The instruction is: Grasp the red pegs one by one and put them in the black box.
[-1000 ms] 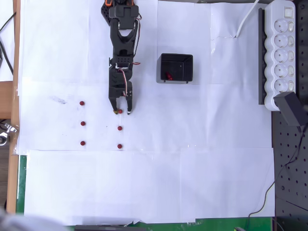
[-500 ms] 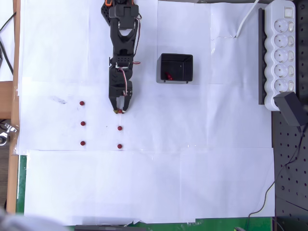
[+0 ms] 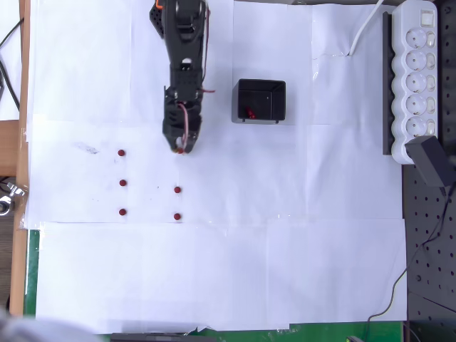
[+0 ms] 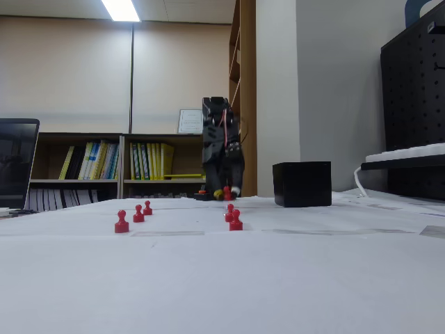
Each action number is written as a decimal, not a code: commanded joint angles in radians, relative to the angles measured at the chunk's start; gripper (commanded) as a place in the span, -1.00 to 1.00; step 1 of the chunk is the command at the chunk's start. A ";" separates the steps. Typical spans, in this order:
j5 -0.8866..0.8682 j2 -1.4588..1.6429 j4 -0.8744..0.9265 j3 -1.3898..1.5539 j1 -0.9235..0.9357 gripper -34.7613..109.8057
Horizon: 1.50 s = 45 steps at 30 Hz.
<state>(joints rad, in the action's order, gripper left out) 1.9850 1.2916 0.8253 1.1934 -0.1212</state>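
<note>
My black gripper (image 3: 180, 149) is shut on a red peg (image 3: 180, 151), whose red tip shows between the fingertips; the fixed view shows the same peg (image 4: 227, 193) pinched at the gripper (image 4: 227, 194) close to the table. Several more red pegs stand on the white paper: three in a left column (image 3: 122, 152) (image 3: 122, 183) (image 3: 122, 212) and two below the gripper (image 3: 177, 190) (image 3: 177, 216). In the fixed view they stand in front of the arm (image 4: 122, 222) (image 4: 236, 220). The black box (image 3: 261, 100) (image 4: 302, 184) sits to the right of the arm, with one red peg (image 3: 249, 112) inside.
A white power strip (image 3: 417, 78) with a black adapter (image 3: 432, 160) lies at the right edge, beside a black pegboard (image 3: 427, 249). White paper sheets (image 3: 214, 271) cover the table. A wooden edge (image 3: 21, 142) runs along the left.
The gripper closed on the peg nearest it, then drew back toward the arm's base with the peg between its fingers. The other pegs and the box stayed put.
</note>
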 commanded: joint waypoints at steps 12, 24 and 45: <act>0.379 -0.017 0.712 0.577 -0.571 -0.52; 0.399 0.229 0.514 0.442 -0.658 -0.52; 0.095 -0.192 0.373 0.334 -0.133 -0.17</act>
<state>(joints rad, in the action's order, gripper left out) 2.1706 1.2303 1.3023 1.5739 -0.4111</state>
